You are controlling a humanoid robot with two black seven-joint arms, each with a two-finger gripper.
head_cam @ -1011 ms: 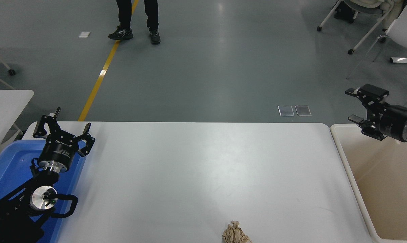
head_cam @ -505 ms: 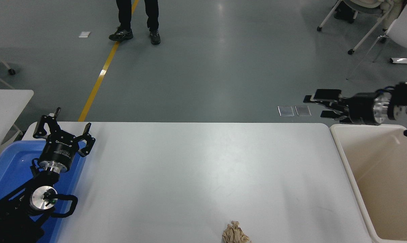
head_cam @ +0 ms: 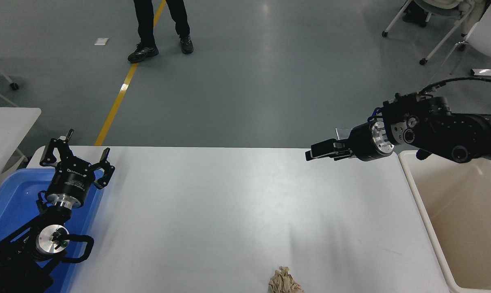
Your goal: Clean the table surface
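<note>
White table surface, right claw empty, crumpled paper near edge

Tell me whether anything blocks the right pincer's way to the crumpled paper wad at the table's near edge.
Nothing visible does. The right pincer hangs over the table surface at its far right; only bare tabletop lies between it and the crumpled paper wad.

Right pincer swung leftward over the table surface (from the bin side).

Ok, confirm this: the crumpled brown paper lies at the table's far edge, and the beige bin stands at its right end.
Not right. The crumpled brown paper lies at the near edge of the table, as the head view shows. The beige bin does stand at its right end.
</note>
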